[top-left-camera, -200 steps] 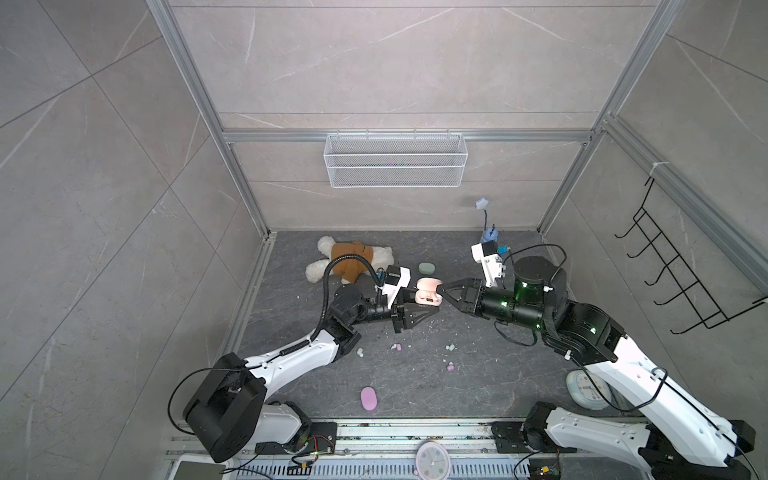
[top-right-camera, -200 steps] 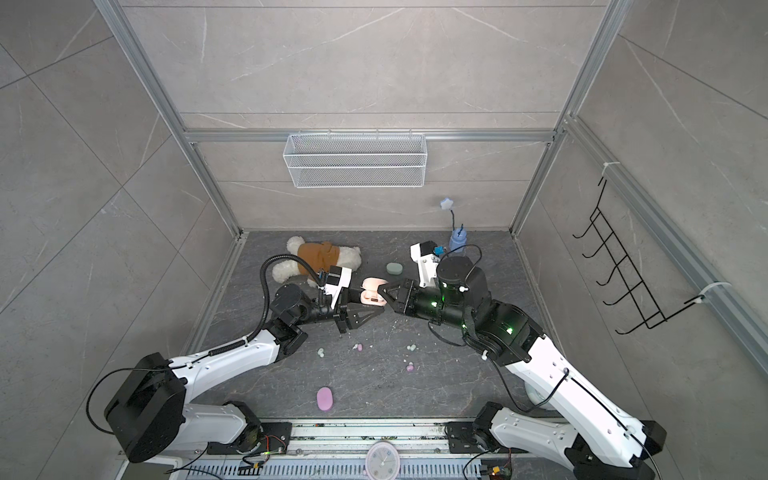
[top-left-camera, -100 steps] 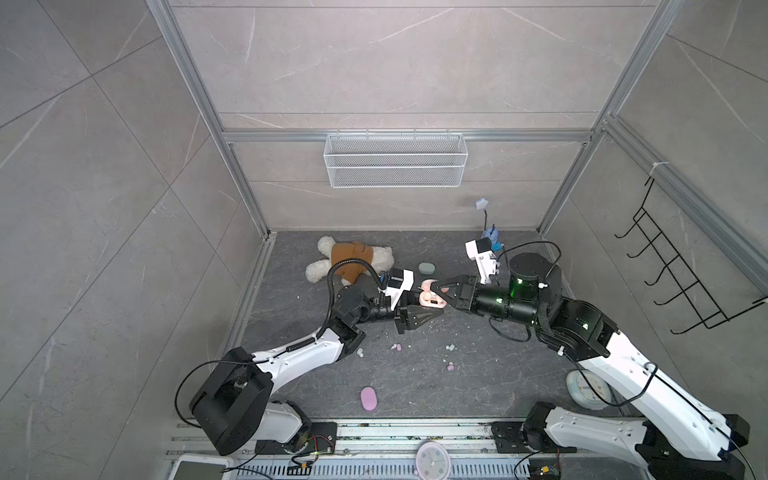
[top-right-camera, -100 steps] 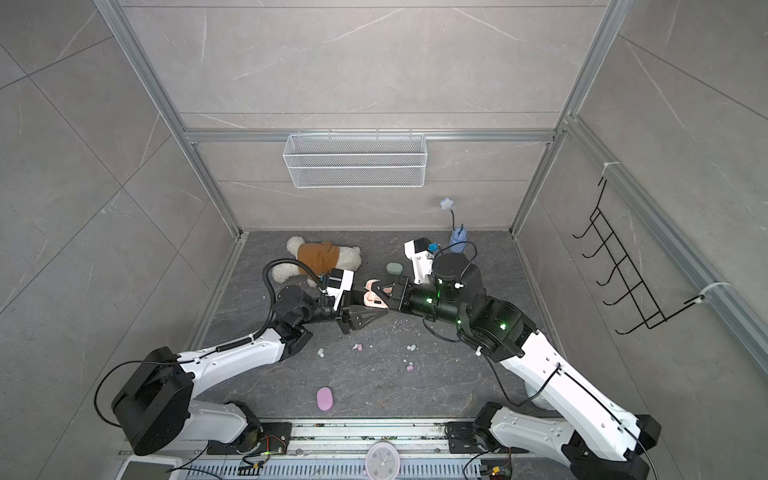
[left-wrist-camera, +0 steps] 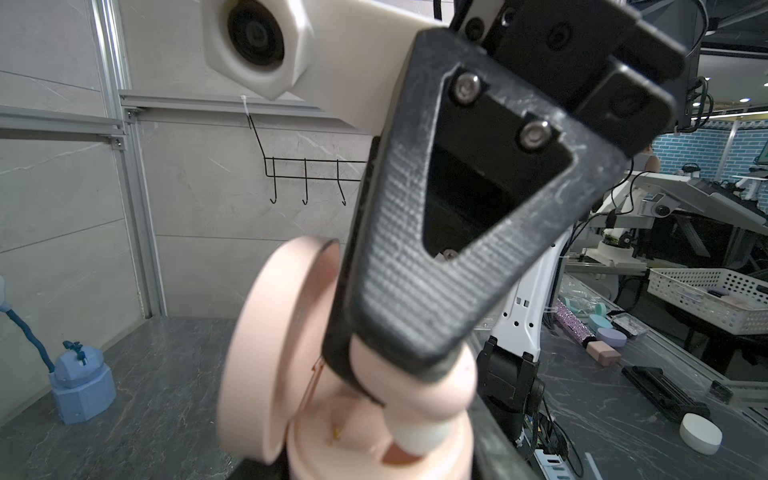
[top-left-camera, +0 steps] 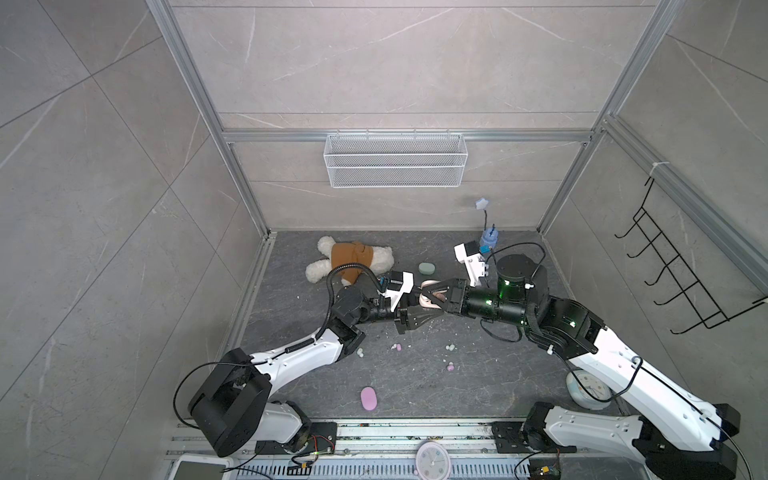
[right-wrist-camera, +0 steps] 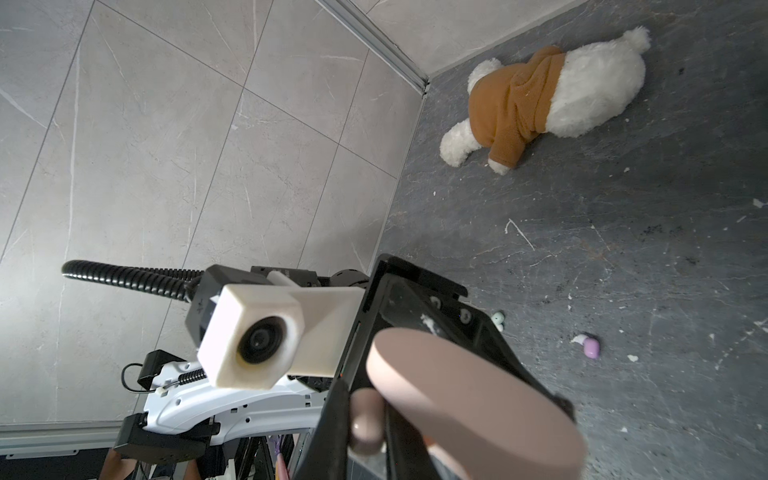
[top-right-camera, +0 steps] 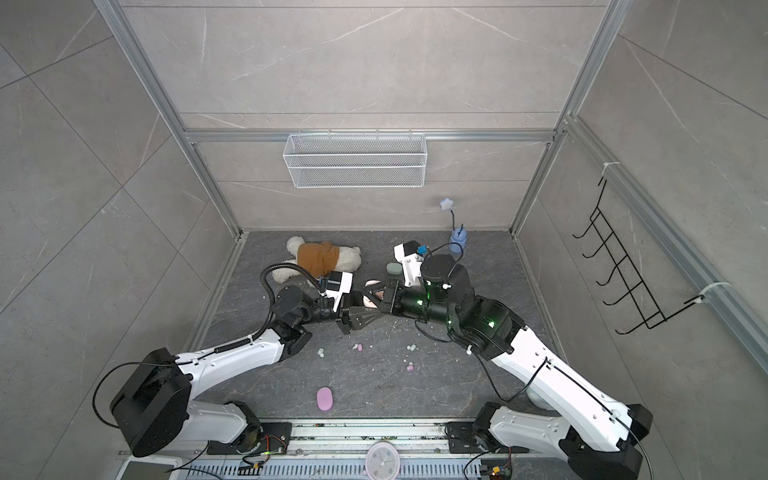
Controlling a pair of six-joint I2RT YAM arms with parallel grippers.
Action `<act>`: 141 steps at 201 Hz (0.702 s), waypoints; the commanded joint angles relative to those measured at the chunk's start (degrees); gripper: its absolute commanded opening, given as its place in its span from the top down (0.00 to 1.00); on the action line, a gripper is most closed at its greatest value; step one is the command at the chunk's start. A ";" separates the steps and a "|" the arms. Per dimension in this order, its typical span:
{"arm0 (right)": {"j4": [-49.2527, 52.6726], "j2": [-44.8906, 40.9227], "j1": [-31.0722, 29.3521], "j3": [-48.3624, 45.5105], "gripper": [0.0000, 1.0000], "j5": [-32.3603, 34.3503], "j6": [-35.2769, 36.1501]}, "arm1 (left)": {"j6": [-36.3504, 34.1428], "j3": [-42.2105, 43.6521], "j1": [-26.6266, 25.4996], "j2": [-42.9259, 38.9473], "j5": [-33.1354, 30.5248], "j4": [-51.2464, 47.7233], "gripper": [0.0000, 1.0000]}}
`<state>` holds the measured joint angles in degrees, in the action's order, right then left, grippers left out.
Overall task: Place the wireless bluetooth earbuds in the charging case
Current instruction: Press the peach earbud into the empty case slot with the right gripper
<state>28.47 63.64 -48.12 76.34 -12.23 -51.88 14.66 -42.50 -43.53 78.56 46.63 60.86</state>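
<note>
A peach-pink charging case is held above the floor, its lid swung open, with my left gripper shut on its base. My right gripper is shut on a peach earbud and meets the case from the opposite side. The wireless bluetooth earbud's white tip sits right at the case's open well. In both top views the two grippers meet mid-floor around the case. Loose mint earbuds and lilac earbuds lie on the floor in front.
A lilac case lies near the front rail and a green case lies behind the grippers. A plush toy is at the back left and a blue gadget at the back right. A round clock lies under the right arm. White specks litter the floor.
My right gripper has reached leftward with the earbud until it is over the open case. The left gripper and the case have shifted only slightly.
</note>
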 commanded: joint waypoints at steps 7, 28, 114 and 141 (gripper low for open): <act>-0.17 -1.19 -0.31 -0.95 0.84 1.27 0.37 | -1.43 -0.76 -0.27 -2.10 -0.42 3.19 0.78; -0.43 -1.20 -0.31 -1.38 0.84 1.41 0.26 | -1.16 -0.94 -0.36 -2.01 -0.36 3.39 0.78; 1.23 -1.74 -0.40 -2.13 0.80 1.06 -0.59 | -0.77 -1.06 -0.39 -2.34 -0.66 3.25 0.78; 1.98 -1.72 -0.40 -2.02 0.76 1.48 -0.59 | -0.72 -1.07 -0.41 -2.54 -0.71 3.24 0.78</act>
<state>28.86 62.85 -48.21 75.20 -11.77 -51.96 14.68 -42.50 -43.68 78.19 46.63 60.82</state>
